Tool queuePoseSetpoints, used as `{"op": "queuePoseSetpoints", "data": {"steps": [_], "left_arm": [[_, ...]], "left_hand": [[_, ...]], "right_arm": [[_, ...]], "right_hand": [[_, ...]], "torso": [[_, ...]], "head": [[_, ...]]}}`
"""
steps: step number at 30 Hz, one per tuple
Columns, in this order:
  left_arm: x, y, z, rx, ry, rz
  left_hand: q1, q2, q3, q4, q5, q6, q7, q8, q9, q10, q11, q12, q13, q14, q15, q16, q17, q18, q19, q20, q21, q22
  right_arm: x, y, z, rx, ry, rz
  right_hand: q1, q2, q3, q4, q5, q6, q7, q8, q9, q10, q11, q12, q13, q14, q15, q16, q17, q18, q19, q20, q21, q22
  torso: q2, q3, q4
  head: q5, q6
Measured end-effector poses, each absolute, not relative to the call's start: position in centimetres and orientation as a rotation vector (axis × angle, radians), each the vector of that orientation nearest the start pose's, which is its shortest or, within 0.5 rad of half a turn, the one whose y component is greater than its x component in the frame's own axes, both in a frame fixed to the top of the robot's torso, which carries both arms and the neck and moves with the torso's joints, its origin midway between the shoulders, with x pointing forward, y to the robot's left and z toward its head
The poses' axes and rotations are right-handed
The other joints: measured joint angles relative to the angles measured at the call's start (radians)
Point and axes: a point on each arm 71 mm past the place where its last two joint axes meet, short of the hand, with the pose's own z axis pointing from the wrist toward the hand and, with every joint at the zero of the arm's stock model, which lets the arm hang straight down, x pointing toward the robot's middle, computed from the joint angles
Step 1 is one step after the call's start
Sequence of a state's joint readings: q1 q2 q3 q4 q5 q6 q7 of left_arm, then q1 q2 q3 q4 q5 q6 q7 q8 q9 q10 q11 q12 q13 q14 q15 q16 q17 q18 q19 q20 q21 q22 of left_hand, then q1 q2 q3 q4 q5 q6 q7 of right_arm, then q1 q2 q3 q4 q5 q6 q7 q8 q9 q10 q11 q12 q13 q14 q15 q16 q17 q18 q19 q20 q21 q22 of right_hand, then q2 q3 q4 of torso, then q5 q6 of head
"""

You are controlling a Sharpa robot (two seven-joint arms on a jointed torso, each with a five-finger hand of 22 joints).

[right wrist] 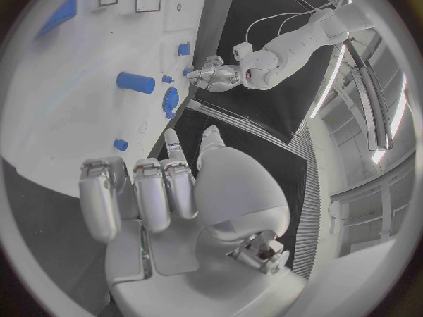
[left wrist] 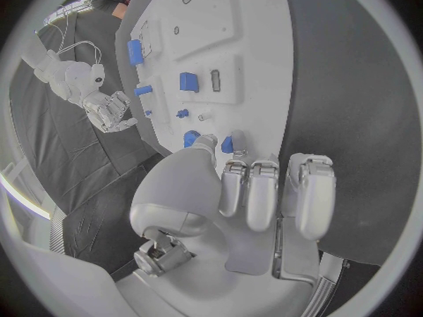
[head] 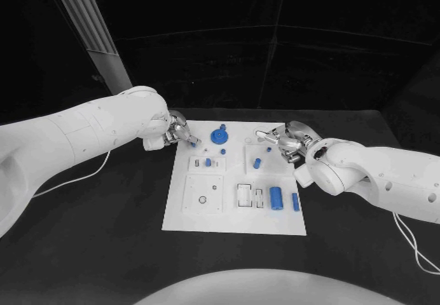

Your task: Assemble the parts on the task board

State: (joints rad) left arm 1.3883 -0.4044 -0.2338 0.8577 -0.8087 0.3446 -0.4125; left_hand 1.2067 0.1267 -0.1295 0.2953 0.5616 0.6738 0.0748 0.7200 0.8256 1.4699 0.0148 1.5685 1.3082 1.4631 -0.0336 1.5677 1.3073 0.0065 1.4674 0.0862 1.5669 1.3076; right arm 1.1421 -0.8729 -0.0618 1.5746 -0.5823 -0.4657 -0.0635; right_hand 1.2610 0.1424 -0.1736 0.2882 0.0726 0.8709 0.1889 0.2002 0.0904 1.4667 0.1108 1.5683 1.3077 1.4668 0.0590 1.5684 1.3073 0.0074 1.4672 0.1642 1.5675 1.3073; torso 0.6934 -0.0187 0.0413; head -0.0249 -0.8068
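Centrally on the black table lay the white task board, carrying blue parts: a round gear-like piece near its far edge, a large cylinder and a narrow bar toward its near right. At the board's far left corner the left hand had its fingers curled, fingertips touching a small blue part; whether it gripped that part could not be told. Over the far right edge hovered the right hand, fingers loosely curled and holding nothing.

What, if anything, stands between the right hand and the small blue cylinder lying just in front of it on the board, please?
Nothing visible does. The right hand hovers over the task board's far right edge, and only bare white board separates it from the small blue cylinder.
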Motion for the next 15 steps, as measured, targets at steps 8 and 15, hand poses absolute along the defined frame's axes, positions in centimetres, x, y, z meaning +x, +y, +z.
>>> {"op": "queuePoseSetpoints", "data": {"steps": [8,15], "left_arm": [[58.45,18.38,-21.02,-0.283,2.439,-0.358],[58.51,18.44,-21.00,-0.288,2.434,-0.356]], "left_hand": [[-0.073,-0.014,-0.042,0.000,-0.083,0.007,0.007,0.000,-0.001,0.000,0.000,0.000,0.000,0.000,0.000,0.000,0.000,0.000,0.000,0.000,0.000,0.000],[-0.082,-0.017,-0.049,-0.003,-0.123,0.007,0.007,0.000,0.001,0.000,0.000,0.000,0.000,0.000,0.000,0.000,0.000,0.000,0.000,0.000,0.000,0.000]], "right_arm": [[46.56,-21.57,-22.47,0.815,1.789,0.969],[46.56,-21.57,-22.48,0.815,1.790,0.968]], "right_hand": [[0.004,0.004,0.000,0.000,0.000,0.000,0.000,0.000,0.000,0.000,0.000,0.000,0.000,0.000,0.000,0.000,0.000,0.000,0.000,0.000,0.000,0.000],[0.005,0.005,0.000,0.000,0.000,0.000,0.000,0.000,0.000,0.000,0.000,0.000,0.000,0.000,0.000,0.000,0.000,0.000,0.000,0.000,0.000,0.000]], "torso": [[0.000,0.0000,0.0002],[0.000,0.0003,0.0004]], "head": [[0.000,-0.001],[0.000,0.001]]}}
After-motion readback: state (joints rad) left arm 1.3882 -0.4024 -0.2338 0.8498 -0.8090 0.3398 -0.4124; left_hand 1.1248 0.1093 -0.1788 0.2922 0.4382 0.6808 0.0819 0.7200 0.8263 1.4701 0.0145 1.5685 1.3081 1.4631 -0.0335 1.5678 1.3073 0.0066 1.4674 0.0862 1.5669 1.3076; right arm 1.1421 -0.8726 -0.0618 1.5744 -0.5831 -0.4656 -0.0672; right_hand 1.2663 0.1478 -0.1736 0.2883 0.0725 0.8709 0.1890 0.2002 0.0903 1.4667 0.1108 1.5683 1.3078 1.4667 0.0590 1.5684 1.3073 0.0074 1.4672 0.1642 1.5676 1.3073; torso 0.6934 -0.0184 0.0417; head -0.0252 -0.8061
